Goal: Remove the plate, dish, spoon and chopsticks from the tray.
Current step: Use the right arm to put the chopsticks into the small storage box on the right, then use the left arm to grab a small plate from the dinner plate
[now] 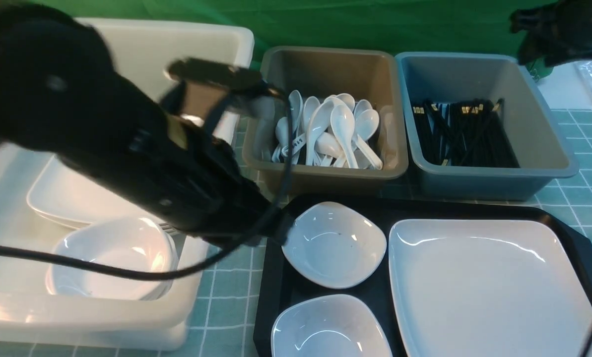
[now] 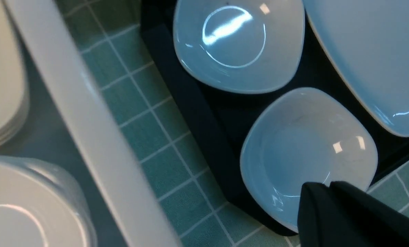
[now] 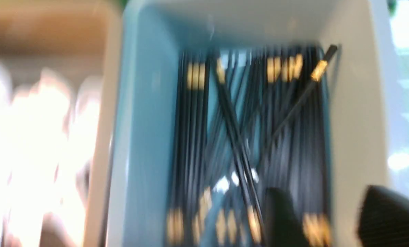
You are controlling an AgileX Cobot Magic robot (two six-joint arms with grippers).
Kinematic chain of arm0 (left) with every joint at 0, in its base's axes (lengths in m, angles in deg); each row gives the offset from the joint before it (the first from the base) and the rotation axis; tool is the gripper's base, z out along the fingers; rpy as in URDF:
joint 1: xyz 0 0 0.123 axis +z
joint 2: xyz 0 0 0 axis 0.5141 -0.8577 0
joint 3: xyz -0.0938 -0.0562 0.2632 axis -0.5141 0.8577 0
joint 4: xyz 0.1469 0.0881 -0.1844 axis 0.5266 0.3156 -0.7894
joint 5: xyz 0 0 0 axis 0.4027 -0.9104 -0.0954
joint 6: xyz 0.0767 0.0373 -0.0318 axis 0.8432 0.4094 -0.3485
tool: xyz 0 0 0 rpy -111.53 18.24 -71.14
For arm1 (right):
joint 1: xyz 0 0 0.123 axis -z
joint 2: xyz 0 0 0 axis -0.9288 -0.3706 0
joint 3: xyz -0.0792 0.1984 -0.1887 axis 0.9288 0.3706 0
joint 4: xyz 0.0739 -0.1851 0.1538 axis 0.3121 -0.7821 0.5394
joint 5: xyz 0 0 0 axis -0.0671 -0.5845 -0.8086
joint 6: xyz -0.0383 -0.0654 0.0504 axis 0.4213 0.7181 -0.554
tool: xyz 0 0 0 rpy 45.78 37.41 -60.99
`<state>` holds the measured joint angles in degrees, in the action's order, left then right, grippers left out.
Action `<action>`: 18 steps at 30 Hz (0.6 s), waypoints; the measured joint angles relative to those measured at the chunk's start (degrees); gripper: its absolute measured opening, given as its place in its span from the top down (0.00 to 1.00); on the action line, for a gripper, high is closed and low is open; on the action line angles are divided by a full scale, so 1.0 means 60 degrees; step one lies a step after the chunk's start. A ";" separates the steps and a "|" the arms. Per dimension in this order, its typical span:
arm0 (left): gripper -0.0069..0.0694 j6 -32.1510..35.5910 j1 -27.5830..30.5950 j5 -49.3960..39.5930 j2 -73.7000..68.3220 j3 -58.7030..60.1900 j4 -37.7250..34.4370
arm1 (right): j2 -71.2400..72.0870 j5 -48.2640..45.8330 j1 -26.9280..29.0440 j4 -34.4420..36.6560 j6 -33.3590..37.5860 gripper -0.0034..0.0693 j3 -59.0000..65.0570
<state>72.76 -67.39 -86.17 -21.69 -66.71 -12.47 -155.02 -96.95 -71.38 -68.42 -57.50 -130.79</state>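
The black tray (image 1: 271,297) holds two small white dishes, one farther (image 1: 333,243) and one nearer (image 1: 328,329), beside the large white plate (image 1: 484,287). In the left wrist view my left gripper (image 2: 322,188) is shut with nothing in it, its tips over the rim of the nearer dish; the farther dish and the plate (image 2: 372,51) lie beyond. My right gripper (image 3: 331,209) hangs open and empty over the chopsticks (image 3: 238,137) in the blue-grey tub (image 3: 139,120). No spoon or chopsticks show on the visible part of the tray.
A white tub (image 1: 196,44) at left holds stacked plates and dishes under my left arm (image 1: 127,134). A brown tub (image 1: 325,59) holds several spoons (image 1: 343,129). The blue-grey tub (image 1: 544,139) of chopsticks stands to its right, with my right arm (image 1: 559,29) above its far corner.
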 joint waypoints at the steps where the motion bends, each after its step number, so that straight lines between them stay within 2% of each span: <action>1: 0.90 0.0000 -0.0012 -0.0001 -0.0060 0.0000 0.0000 | 0.0146 -0.0221 0.0000 0.0000 0.0122 0.70 0.0000; 2: 0.90 0.0013 -0.0014 0.0009 -0.0489 0.0000 -0.0154 | 0.0645 -0.0851 0.0000 0.0000 0.0288 0.82 0.0069; 3: 0.90 0.0040 -0.0014 0.0009 -0.0611 0.0000 -0.0175 | 0.0788 -0.0924 0.0000 0.0000 0.0314 0.83 0.0113; 4: 0.89 0.0212 -0.0014 0.0067 -0.1138 0.0000 -0.0211 | 0.1501 -0.1467 0.0000 0.0000 0.0577 0.90 0.0539; 7: 0.87 0.0596 -0.0014 0.0182 -0.1732 0.0000 -0.0257 | 0.2321 -0.1684 0.0000 0.0000 0.0680 0.92 0.1480; 11: 0.77 0.1117 -0.0022 0.0519 -0.2428 -0.0015 -0.0160 | 0.3765 -0.1436 0.0000 0.0000 0.0710 0.92 0.3451; 14: 0.62 0.1623 -0.0024 0.1229 -0.2700 -0.0109 -0.0010 | 0.4980 -0.0610 0.0000 0.0009 0.0717 0.92 0.5437; 15: 0.61 0.1664 -0.0024 0.1277 -0.2716 -0.0109 -0.0006 | 0.5038 -0.0568 0.0000 0.0009 0.0717 0.92 0.5631; 16: 0.53 0.1891 -0.0033 0.1590 -0.2916 -0.0119 -0.0162 | 0.5399 -0.0218 0.0000 0.0009 0.0717 0.92 0.6242; 18: 0.45 0.2147 -0.0033 0.1745 -0.3228 -0.0066 -0.0292 | 0.5758 0.0122 0.0000 0.0009 0.0727 0.92 0.6810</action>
<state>85.64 -67.58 -75.70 -41.05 -67.10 -14.22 -120.48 -96.22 -71.38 -68.37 -53.14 -89.93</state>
